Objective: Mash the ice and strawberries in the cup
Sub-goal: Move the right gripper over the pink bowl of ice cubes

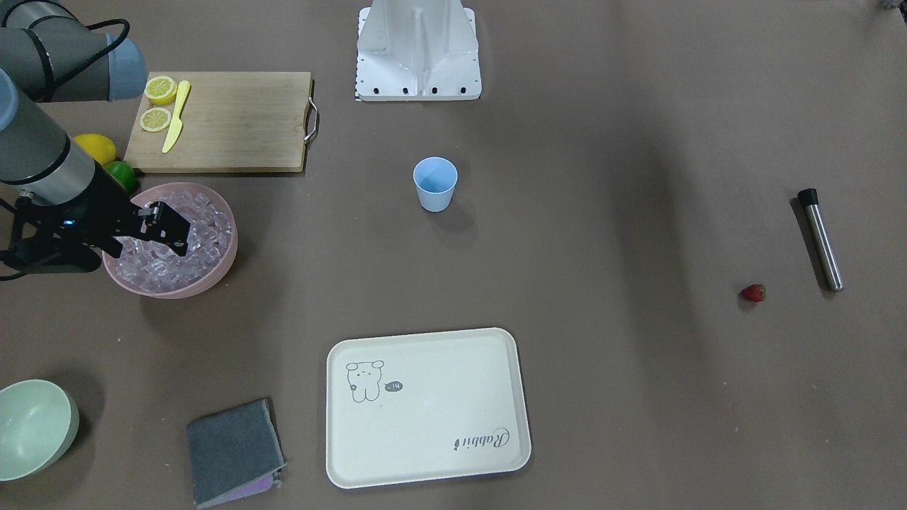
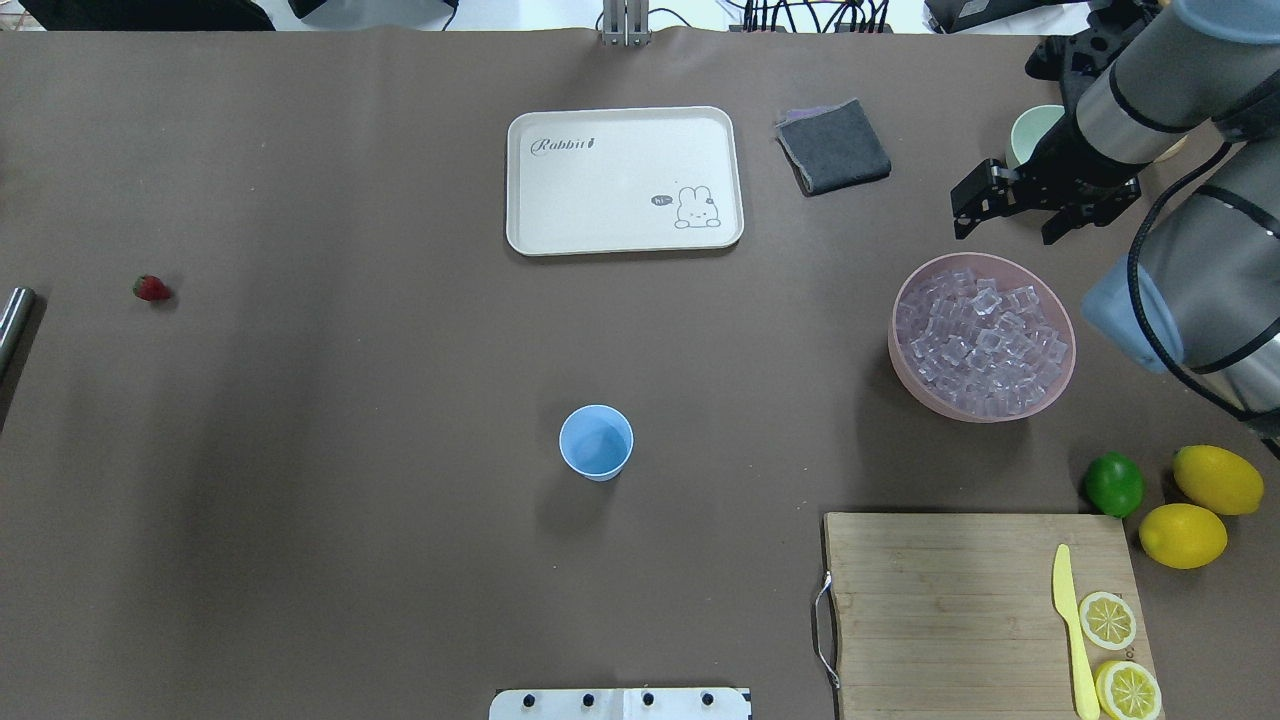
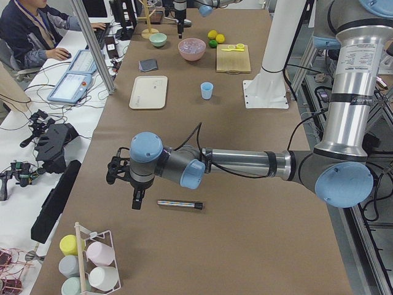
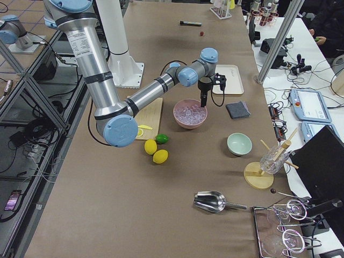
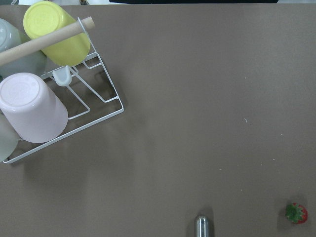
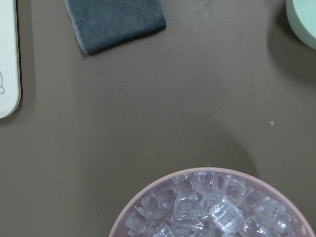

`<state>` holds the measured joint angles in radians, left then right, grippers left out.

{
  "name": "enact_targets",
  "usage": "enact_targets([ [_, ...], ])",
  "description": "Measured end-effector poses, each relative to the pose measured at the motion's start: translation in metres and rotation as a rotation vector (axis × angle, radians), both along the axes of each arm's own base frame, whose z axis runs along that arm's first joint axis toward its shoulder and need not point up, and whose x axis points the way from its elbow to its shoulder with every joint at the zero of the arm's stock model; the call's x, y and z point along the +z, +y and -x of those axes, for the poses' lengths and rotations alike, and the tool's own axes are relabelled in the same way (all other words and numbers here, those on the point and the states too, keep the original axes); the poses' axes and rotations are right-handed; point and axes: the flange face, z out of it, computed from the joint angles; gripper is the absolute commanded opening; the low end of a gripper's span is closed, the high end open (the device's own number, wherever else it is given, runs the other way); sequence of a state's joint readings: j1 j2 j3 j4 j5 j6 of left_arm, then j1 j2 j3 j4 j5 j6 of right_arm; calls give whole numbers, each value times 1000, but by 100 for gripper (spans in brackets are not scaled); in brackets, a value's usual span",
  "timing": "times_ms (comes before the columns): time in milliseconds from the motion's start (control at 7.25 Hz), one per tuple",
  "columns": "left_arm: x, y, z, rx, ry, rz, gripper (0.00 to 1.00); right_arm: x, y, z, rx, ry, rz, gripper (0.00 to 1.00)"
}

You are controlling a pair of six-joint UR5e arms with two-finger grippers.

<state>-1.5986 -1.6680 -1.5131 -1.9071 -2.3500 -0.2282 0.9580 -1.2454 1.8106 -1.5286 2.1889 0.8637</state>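
Holding the right gripper (image 1: 168, 228) above the pink bowl (image 1: 225, 263), jaws apart and aimed down at the ice (image 1: 202, 223) heaped inside, a jumble of small glassy cubes lying at every angle. Finding the cup (image 1: 435, 183) upright near the middle of the surface (image 1: 602, 397), long axis vertical, open mouth up and narrower base down, well apart from the bowl and from both arms. Spotting the strawberry (image 1: 753, 292) far off toward the robot's left end, alone on its side, long axis roughly along the length of the surface, leafy cap turned to the outer end and red tip back toward the cup. Noting a steel rod (image 1: 820, 239) near the strawberry but apart from it, lying flat across the width of the surface, black-capped end toward the robot. Catching the left gripper (image 3: 136, 204) only in the left side view, pointing down near the rod's bare steel end; cannot tell the state of its jaws. Seeing also a cream tray (image 1: 425, 407), a folded grey cloth (image 1: 230, 450), a pale green bowl (image 1: 32, 425) and a wooden board (image 1: 227, 120) carrying lemon slices (image 1: 157, 105) and a yellow knife (image 1: 175, 117).
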Motion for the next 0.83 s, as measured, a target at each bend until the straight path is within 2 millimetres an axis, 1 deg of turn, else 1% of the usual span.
enact_targets([
  [138,1,0,0,0,0,0,98,17,12,9,2,3,-9,99],
  [276,1,0,0,0,1,1,98,33,22,11,3,7,-14,99],
  [414,1,1,0,1,1,1,98,43,29,11,6,8,-10,99],
  [552,2,1,0,1,2,3,98,42,35,17,14,3,4,99],
  [690,3,2,0,2,3,5,98,39,43,30,28,4,21,99],
  [828,4,3,0,2,3,6,98,39,48,39,43,16,31,98],
])
